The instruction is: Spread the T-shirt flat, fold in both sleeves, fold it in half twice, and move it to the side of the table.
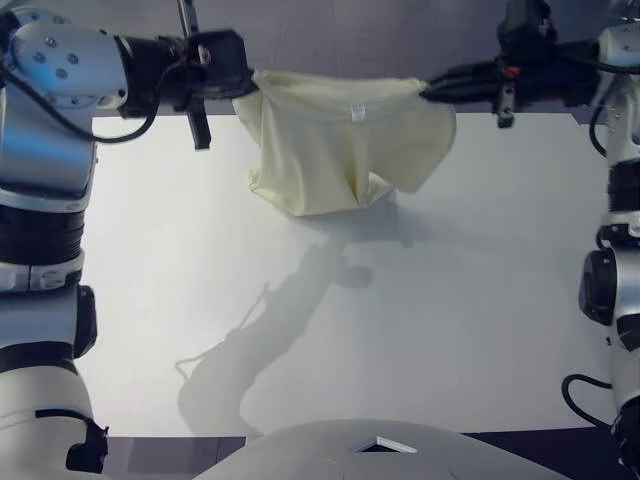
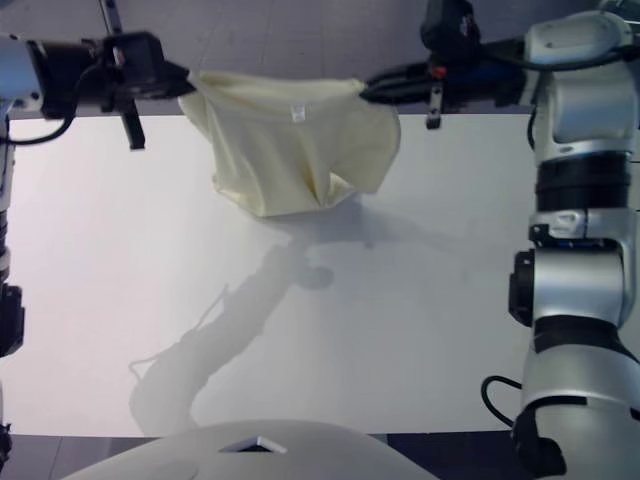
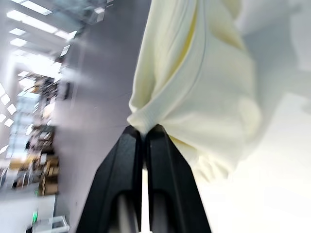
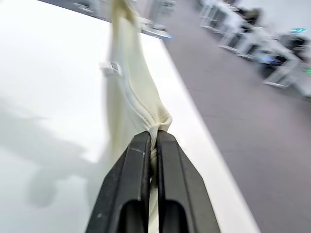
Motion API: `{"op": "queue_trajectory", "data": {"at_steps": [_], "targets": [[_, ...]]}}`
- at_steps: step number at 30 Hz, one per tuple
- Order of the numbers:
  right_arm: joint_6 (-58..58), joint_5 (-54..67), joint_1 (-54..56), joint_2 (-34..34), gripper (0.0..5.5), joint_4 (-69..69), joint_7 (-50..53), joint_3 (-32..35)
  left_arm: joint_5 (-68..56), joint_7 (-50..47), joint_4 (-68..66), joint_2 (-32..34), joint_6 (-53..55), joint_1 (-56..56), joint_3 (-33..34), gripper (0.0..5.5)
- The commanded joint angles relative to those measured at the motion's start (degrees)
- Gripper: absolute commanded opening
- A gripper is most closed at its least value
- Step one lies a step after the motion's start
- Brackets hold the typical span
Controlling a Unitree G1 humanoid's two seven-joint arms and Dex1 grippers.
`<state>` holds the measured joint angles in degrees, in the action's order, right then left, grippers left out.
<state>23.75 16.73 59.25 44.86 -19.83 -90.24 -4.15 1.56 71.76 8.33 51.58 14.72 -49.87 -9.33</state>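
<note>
A pale yellow T-shirt hangs stretched between my two grippers above the far part of the white table. My left gripper is shut on its left upper corner, seen close up with the cloth bunched at the fingertips. My right gripper is shut on the other upper corner, the ribbed edge pinched between its black fingers. A small label shows at the top hem. The shirt's lower folds hang just above the tabletop.
The table's far edge runs just behind the shirt, with grey floor beyond. Wide bare tabletop lies in front of the shirt and to both sides. A dark cable hangs by the right arm near the table's right edge.
</note>
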Motion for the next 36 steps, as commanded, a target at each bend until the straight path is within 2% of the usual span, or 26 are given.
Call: {"op": "queue_trajectory", "data": {"at_steps": [1, 5, 8, 12, 13, 14, 19, 23, 25, 26, 28, 31, 33, 36], "targets": [[9.97, 17.10, -8.92, 11.22, 0.01, 18.05, -2.24, -3.50, -7.09, 7.71, 9.91, 5.96, 0.29, 7.63, 2.20, 0.00], [16.21, 25.20, -22.42, 16.25, 0.01, 34.81, -2.22, -6.37, -15.05, 10.63, 25.07, 10.27, 5.55, 22.62, 3.31, 0.00], [15.86, 21.64, -32.47, 16.12, 0.01, 42.71, 0.99, -9.70, -15.72, 8.23, 32.54, 11.21, 8.14, 31.74, 1.62, 0.00], [13.41, 15.53, -43.30, 17.79, 0.01, 49.75, 4.75, -13.85, -11.59, 6.52, 39.05, 14.46, 5.74, 45.33, -1.40, 0.00], [13.31, 14.57, -45.14, 18.40, 0.30, 51.32, 5.45, -14.26, -11.06, 6.03, 40.08, 15.05, 5.58, 47.48, -1.62, 0.00], [13.48, 14.43, -46.82, 19.16, 0.44, 52.86, 5.64, -14.28, -10.67, 5.69, 41.00, 15.70, 5.83, 49.32, -1.91, 0.29], [14.38, 16.42, -47.88, 19.73, 1.15, 53.51, 6.21, -11.11, -13.04, 5.76, 40.16, 17.35, 6.44, 52.09, 1.32, 0.99], [14.63, 18.59, -45.20, 19.80, 1.89, 50.21, 6.17, -6.03, -19.72, 7.14, 33.60, 18.17, 7.71, 49.08, 11.10, 1.76], [14.33, 17.56, -42.85, 17.96, 2.24, 47.21, 8.95, -4.37, -21.76, 5.00, 28.50, 17.61, 9.41, 43.96, 14.91, 2.12], [14.30, 16.15, -41.33, 16.02, 2.42, 45.39, 11.89, -4.34, -21.77, 2.89, 26.67, 16.54, 10.38, 41.00, 15.04, 2.31], [15.26, 12.78, -37.97, 9.73, 2.75, 40.93, 20.96, -5.20, -20.33, -5.84, 24.05, 10.08, 17.17, 33.59, 11.05, 2.65], [11.70, 5.22, -35.04, 1.95, 3.17, 33.54, 30.72, -8.44, -14.37, -22.77, 17.67, -4.88, 27.16, 25.62, 2.49, 3.10], [7.55, 0.48, -32.42, -2.48, 3.53, 25.88, 34.32, -10.54, -7.06, -29.94, 11.00, -10.34, 24.44, 23.84, -3.41, 3.47], [-4.15, -9.13, -24.19, -9.18, 4.02, 6.10, 40.95, -13.58, 1.14, -34.27, -3.25, -14.05, 15.29, 20.65, -9.56, 3.98]]}}
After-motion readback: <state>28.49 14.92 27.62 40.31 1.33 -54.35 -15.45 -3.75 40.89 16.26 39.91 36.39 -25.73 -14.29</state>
